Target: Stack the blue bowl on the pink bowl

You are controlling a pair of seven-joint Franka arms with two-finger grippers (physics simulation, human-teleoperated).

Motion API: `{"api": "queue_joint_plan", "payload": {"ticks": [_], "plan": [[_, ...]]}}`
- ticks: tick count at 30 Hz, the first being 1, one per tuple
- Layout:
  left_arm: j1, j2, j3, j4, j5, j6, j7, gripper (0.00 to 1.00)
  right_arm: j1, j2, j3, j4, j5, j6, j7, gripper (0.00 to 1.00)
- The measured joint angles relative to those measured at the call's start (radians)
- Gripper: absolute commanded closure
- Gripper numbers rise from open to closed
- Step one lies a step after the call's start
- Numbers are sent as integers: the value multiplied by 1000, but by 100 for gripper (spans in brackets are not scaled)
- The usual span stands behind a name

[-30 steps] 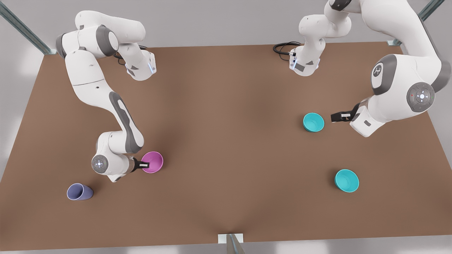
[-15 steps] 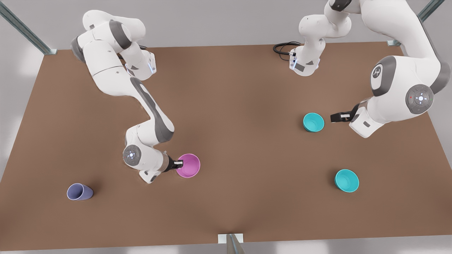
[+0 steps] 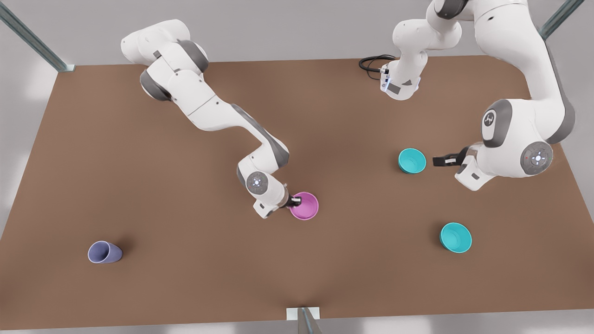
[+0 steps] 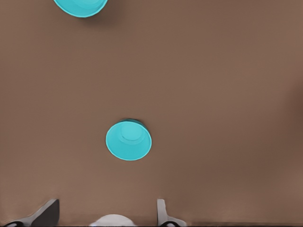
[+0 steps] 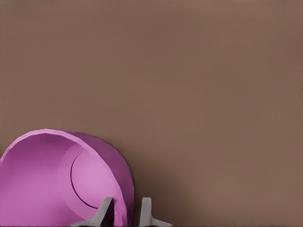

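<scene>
Two turquoise bowls sit toward the table's edge on the front view's right, and the one you want, the blue bowl [image 3: 412,161], is the one nearer the far edge, just beside the left end effector [image 3: 439,160], whose fingers are spread wide and empty as it hovers there, waiting. The other turquoise bowl [image 3: 455,237] lies nearer the front edge, well apart. Your right end effector [image 3: 295,201] is loosely open around the rim of the pink bowl [image 3: 304,205], one finger inside the wall and one outside. Over the last second that arm has carried the pink bowl from near the lavender cup [image 3: 105,252] toward the middle of the table, roughly halving the gap to the blue bowl. You can judge this a repositioning step: stacking has not begun.
</scene>
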State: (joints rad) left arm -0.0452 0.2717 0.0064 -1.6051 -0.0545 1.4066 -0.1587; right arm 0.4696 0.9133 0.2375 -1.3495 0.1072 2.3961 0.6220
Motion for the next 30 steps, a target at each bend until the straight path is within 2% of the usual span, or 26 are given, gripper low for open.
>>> {"api": "queue_joint_plan", "payload": {"ticks": [3,5,7,10,12,14,16,17,18,19,20,27,30], "plan": [[6,2,84,-254,-45,154,54,0,-14,-18,1,7,-1,24,52,0],[10,3,121,-359,-73,249,105,0,-51,-73,1,0,-3,26,81,0],[17,5,147,-445,-89,338,165,0,-193,-146,1,-41,-12,-20,81,0],[16,35,156,-528,-104,464,263,0,-514,-285,-1,-70,-12,-195,1,0],[7,51,156,-553,-119,526,325,0,-666,-355,0,-29,-30,-343,-72,0],[2,76,155,-571,-138,580,384,0,-727,-455,-1,27,-47,-494,-143,0],[-8,95,155,-583,-160,621,436,0,-738,-575,1,12,-75,-614,-206,0],[-10,105,155,-585,-168,638,461,11,-739,-626,1,-11,-85,-663,-234,0],[-11,111,155,-586,-173,652,484,34,-739,-662,-1,-43,-94,-703,-259,0],[-12,114,155,-587,-178,665,505,66,-742,-680,-3,-65,-109,-734,-283,0],[-13,115,154,-587,-181,675,526,77,-747,-690,-5,-74,-123,-760,-305,0],[-18,108,154,-562,-186,710,637,79,-754,-688,-9,-64,-163,-851,-437,0],[-56,89,154,-470,-185,676,661,79,-754,-684,-8,-64,-167,-866,-480,0]]}}
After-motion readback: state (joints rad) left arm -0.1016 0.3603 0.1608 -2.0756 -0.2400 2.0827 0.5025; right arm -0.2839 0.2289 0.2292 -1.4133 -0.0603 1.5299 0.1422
